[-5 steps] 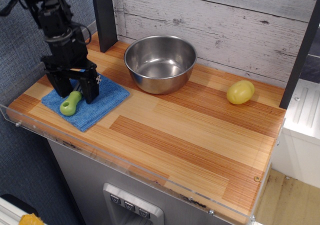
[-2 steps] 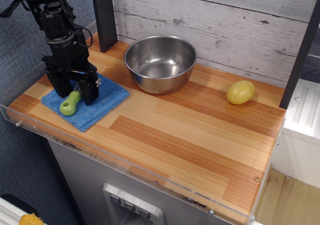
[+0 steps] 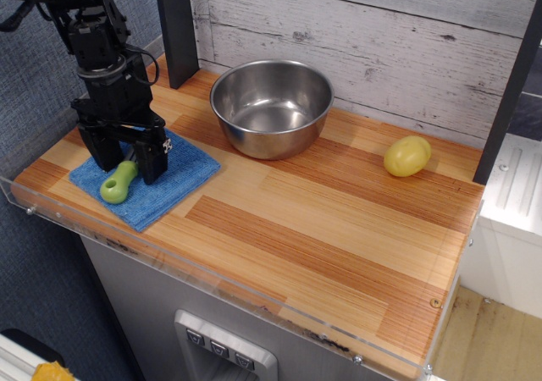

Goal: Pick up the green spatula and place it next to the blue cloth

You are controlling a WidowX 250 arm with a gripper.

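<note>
The green spatula (image 3: 118, 183) lies on the blue cloth (image 3: 178, 175) at the left end of the counter. Only its lime-green handle and a bit of grey metal show; the blade is hidden behind the gripper. My gripper (image 3: 127, 162) points down over the cloth. It is open, with one black finger (image 3: 102, 154) on each side of the handle's far end. The fingertips are down at the cloth. I cannot tell whether they touch the spatula.
A steel bowl (image 3: 272, 106) stands behind and to the right of the cloth. A yellow-green potato-shaped lump (image 3: 406, 156) lies at the back right. A dark post (image 3: 176, 27) rises behind the arm. A clear plastic lip (image 3: 212, 273) runs along the counter's front edge.
The gripper has shifted slightly toward the front of the cloth, and the green handle has slid a little forward with it. The jaws stay apart.
</note>
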